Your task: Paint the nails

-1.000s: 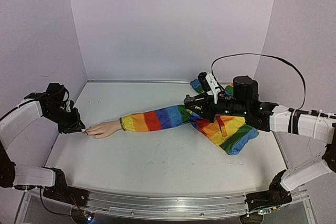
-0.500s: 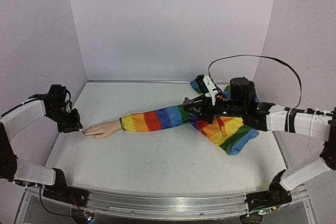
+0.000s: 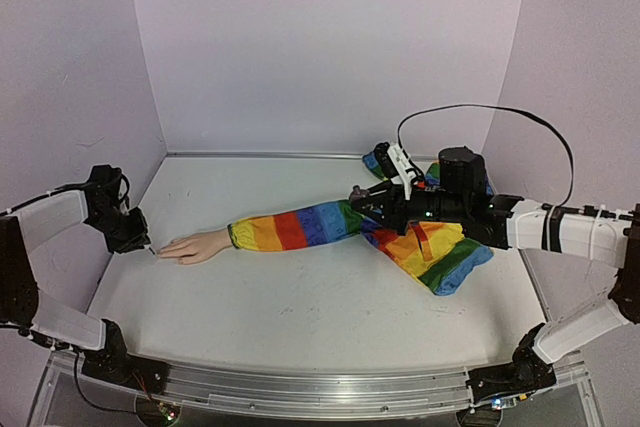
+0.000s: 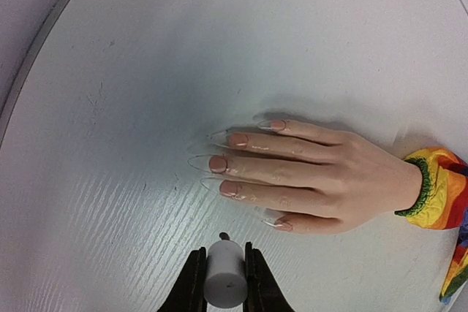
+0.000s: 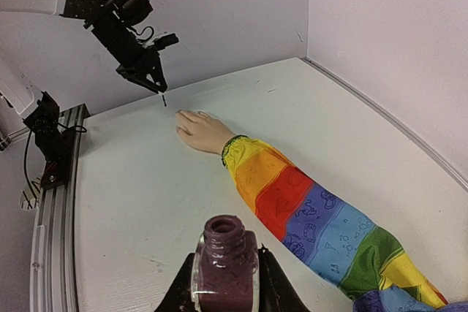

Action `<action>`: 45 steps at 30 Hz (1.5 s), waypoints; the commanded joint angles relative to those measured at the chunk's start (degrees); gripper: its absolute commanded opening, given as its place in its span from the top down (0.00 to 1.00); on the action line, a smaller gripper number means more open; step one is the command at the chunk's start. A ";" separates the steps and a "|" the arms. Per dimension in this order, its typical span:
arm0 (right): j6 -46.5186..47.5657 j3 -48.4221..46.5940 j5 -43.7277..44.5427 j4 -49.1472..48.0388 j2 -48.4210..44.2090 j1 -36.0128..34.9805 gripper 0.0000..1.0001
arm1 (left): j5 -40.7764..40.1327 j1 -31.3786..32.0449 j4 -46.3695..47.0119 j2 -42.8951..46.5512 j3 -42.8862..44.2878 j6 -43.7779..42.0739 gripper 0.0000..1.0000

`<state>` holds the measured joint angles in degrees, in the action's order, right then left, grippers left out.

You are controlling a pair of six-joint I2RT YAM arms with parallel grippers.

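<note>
Pink, clear-tipped nails (image 4: 218, 164) of the mannequin (image 4: 336, 180) lie flat on the white surface (image 4: 146, 71), on its left side, where the left hand (image 4: 222, 257) clamps a white brush cap (image 4: 224, 281) just beside them. The right hand (image 5: 225, 275) grips an open purple polish bottle (image 5: 224, 250) near the rainbow sleeve (image 5: 307, 202).

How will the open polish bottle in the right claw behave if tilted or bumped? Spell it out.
The polish bottle is uncapped with purple polish visible inside, so tilting would probably spill it. It looks like glass: likely rigid, smooth, maybe slippery and breakable. The right claw grips it on both sides, so it probably won't topple.
</note>
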<state>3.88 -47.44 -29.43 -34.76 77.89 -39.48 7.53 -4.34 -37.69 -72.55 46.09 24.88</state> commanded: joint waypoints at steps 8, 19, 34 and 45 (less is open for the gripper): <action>0.17 -1.53 -2.21 -3.47 0.10 0.72 1.00 | 0.03 -0.36 6.59 -2.77 -0.56 -0.63 1.00; 0.07 -1.60 -2.72 -3.47 0.40 0.90 1.00 | 0.34 -0.35 7.28 -5.20 -0.12 -1.04 1.00; 0.12 -1.69 -2.98 -3.47 0.94 0.99 1.00 | 0.16 -0.64 8.41 -5.69 0.04 -1.15 1.00; 0.03 -1.69 -3.26 -3.47 1.04 1.08 1.00 | 0.47 -0.97 9.03 -6.36 0.06 -1.23 1.00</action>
<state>3.86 -47.46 -30.85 -34.79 78.81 -38.74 7.81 -4.95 -30.87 -78.81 45.56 24.08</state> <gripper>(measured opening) 0.222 0.143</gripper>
